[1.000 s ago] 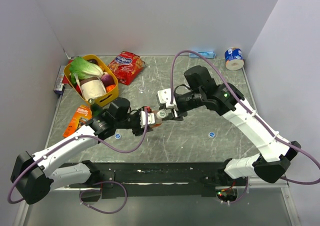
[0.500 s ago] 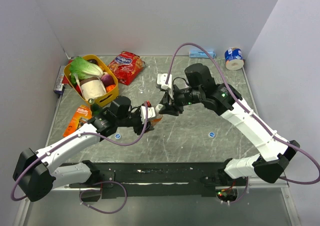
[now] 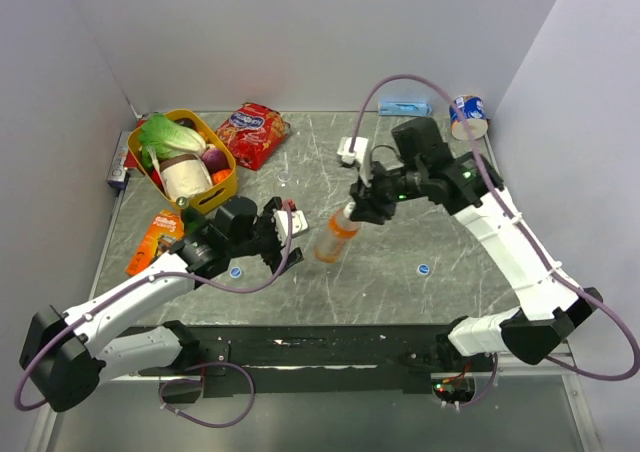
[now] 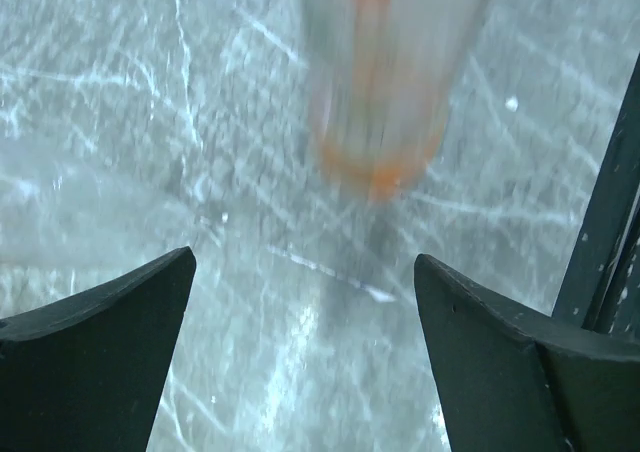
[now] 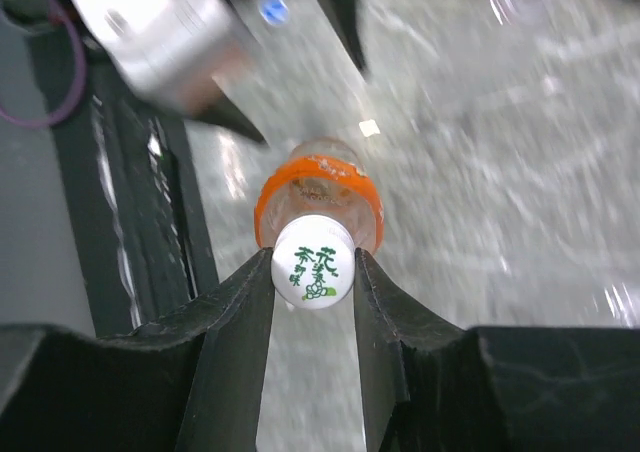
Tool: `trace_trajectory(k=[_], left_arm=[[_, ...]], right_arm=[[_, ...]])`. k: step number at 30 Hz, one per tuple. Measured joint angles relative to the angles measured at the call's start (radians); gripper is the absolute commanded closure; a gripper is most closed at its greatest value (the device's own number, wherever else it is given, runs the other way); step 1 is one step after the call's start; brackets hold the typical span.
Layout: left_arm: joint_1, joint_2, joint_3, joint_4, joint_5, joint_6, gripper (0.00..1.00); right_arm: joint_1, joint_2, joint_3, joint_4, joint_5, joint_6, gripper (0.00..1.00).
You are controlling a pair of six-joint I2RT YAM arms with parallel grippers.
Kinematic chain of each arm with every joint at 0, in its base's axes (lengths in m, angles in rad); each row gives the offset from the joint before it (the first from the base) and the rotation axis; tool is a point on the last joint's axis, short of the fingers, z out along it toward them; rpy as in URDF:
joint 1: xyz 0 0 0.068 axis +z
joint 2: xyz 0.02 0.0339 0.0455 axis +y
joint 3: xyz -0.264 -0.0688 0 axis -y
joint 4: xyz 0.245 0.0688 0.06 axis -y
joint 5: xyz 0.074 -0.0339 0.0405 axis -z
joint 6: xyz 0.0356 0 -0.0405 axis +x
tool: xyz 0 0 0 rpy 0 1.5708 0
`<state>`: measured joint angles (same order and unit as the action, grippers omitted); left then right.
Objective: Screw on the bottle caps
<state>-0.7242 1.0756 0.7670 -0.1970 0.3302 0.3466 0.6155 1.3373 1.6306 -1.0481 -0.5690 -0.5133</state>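
Note:
My right gripper (image 3: 352, 210) is shut on the whitish bottle cap (image 5: 312, 262) with green print, which sits on the neck of the small orange drink bottle (image 3: 335, 237). The bottle (image 5: 318, 197) leans down and to the left from the cap; I cannot tell whether its base touches the table. Just left of it, my left gripper (image 3: 296, 227) stands open and empty. In the left wrist view the bottle (image 4: 390, 72) is a blur beyond the gripper (image 4: 305, 272). Two blue bottle caps lie on the table, one (image 3: 235, 271) under the left arm, one (image 3: 423, 269) at the right.
A yellow basket (image 3: 228, 184) of vegetables stands at the back left, with a red snack packet (image 3: 250, 132) beside it and an orange packet (image 3: 155, 237) in front. A blue-and-white paper towel roll (image 3: 467, 115) sits at the back right corner.
My left gripper has opened and let go of the orange bottle. The right gripper has closed on the cap and carried the bottle to the right.

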Motion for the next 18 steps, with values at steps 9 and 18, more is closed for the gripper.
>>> trace_trajectory(k=[9,18], left_arm=[[0.000,-0.050,-0.045,-0.034,-0.020,0.028,0.04],[0.000,-0.040,-0.043,-0.026,-0.005,0.005,0.04]], right_arm=[[-0.188,-0.031,0.042,-0.258,0.147,-0.126,1.00],[-0.606,0.012,0.056,-0.259,0.243,-0.174,1.00]])
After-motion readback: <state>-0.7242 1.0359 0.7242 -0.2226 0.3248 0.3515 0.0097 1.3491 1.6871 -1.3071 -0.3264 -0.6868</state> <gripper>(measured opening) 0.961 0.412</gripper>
